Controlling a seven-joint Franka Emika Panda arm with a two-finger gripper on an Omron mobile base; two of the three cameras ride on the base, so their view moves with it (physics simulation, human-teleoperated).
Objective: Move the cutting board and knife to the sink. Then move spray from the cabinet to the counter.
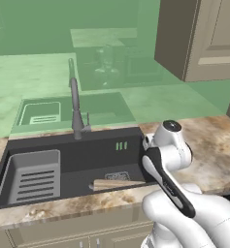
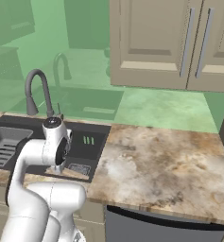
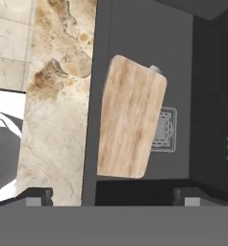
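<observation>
Board (image 3: 130, 117) lies in the sink (image 3: 202, 96), jaws released above it; we reckon the spray's next.

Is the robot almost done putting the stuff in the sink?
Partly. The cutting board already lies in the sink, partly over the drain. The end effector hovers open above it, holding nothing. A small grey bit peeks from the board's far edge, perhaps the knife. The cabinet doors are shut, so the spray step is left.
</observation>
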